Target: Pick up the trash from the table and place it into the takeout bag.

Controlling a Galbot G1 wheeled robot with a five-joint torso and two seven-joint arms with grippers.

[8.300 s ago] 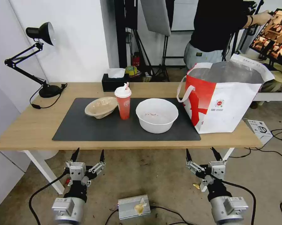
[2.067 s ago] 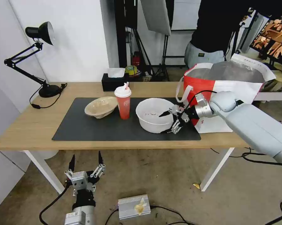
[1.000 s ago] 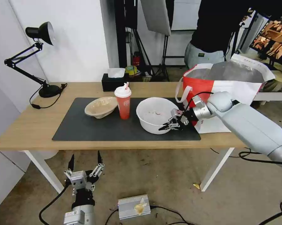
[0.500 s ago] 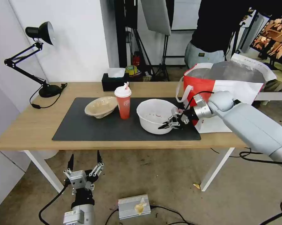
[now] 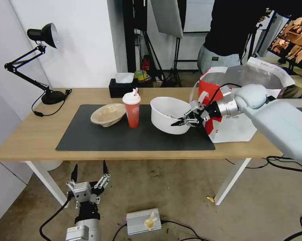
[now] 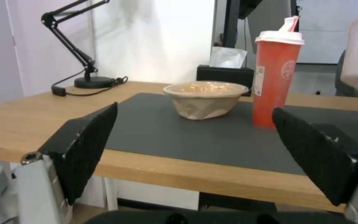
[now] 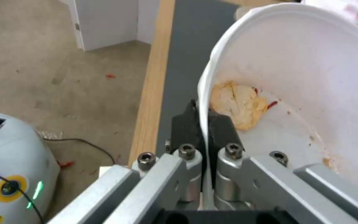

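The takeout bag [image 5: 237, 124] is partly hidden behind the right arm, and its logo is covered. The white bowl [image 7: 311, 81] is cut off by the right wrist picture's edge, and its near rim is covered where the right gripper [image 7: 204, 124] clamps it. In the left wrist picture, a blurred pale shape at the edge cannot be identified. The lamp [image 6: 75, 46] head is cut off.

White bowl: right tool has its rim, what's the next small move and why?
Probably carry it up and right over the bag's open top. The right tool pinches the white bowl's rim, the bowl is tilted clear of the mat, and the bag stands beside it.
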